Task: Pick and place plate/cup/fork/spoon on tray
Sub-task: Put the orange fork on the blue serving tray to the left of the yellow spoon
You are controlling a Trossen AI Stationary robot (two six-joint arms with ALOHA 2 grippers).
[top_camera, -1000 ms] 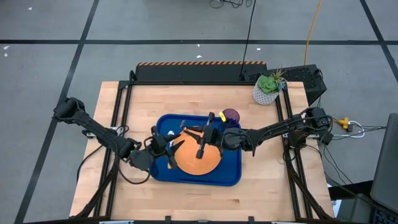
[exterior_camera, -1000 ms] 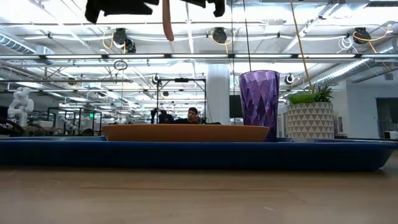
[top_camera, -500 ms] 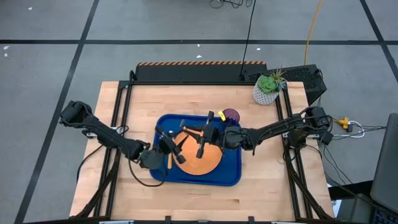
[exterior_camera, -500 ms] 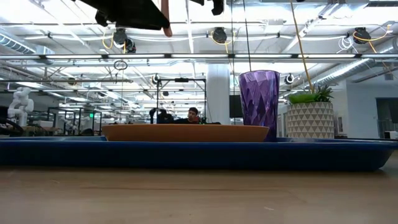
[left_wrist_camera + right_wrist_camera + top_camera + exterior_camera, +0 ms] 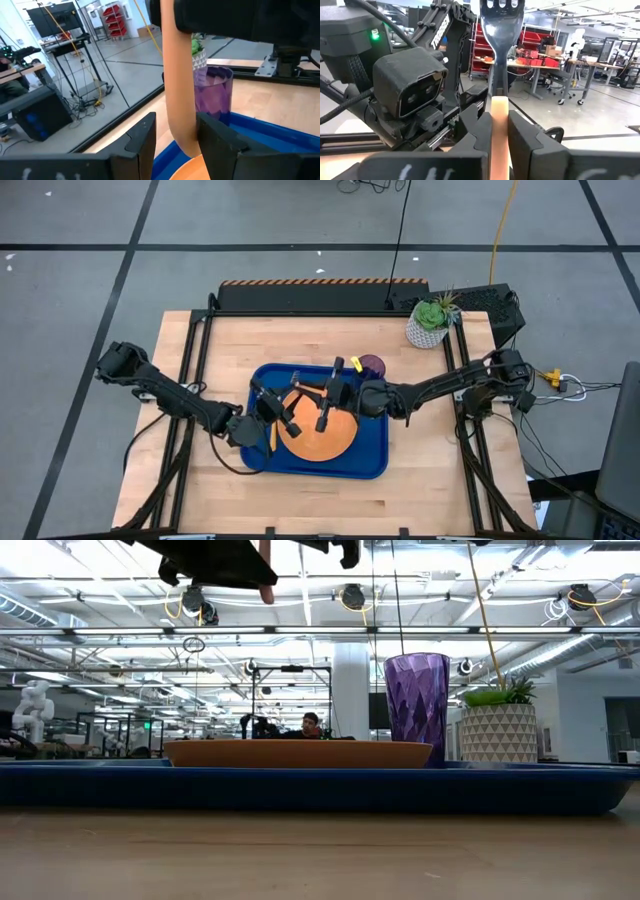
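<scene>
Right gripper [image 5: 499, 132] pinches the fork [image 5: 501, 30] above the plate [image 5: 318, 430]; my left gripper [image 5: 175, 137], open-fingered, has just slid in over the tray [image 5: 375, 460] for a handover.

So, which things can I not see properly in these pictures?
Spoon: high view, left gripper covers all but some handle.
Fork: left wrist view, the top edge cuts off its tines.
Both grippers: low view, cut off by the top edge.
Plate: low view, its rim hides the inside.
</scene>
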